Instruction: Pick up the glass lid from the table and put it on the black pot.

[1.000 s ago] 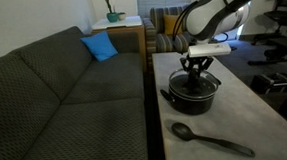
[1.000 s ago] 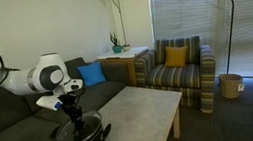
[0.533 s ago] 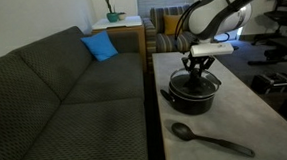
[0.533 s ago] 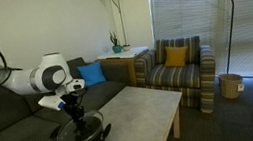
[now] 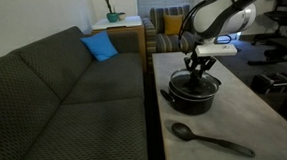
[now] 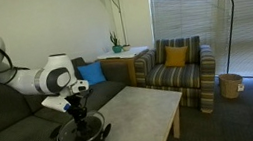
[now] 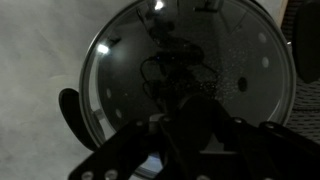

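Shifting slightly toward 3 o'clock since a second ago, the gripper [image 5: 197,69] is closed on the knob of the glass lid [image 7: 240,60], which is sitting on the black pot [image 5: 190,100] on the table [image 5: 240,109], with a black spoon [image 5: 209,139] lying at the pot's 6 o'clock.

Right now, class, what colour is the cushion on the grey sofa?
The cushion is bright blue, clearest in an exterior view.
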Controlling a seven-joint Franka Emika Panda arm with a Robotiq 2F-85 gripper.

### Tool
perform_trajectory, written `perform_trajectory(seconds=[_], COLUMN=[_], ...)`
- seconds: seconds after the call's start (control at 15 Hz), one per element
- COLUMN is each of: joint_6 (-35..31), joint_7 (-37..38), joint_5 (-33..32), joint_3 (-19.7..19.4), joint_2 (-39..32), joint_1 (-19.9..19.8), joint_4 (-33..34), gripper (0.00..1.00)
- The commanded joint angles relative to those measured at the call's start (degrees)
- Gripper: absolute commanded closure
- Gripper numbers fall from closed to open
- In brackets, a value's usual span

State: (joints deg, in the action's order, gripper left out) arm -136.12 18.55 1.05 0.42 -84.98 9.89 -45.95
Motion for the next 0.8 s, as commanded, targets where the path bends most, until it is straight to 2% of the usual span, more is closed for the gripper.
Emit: perform_trajectory(seconds=[0.0,0.73], joint_6=[-0.49,1.21], joint_7=[-4.73,-8.37], joint_5=[1.83,2.62], joint_3=[2.58,3.89], joint_2=[0.0,0.0], joint_1=[-1.5,-2.43], joint_4=[-0.31,-1.01], gripper=[0.86,0.86])
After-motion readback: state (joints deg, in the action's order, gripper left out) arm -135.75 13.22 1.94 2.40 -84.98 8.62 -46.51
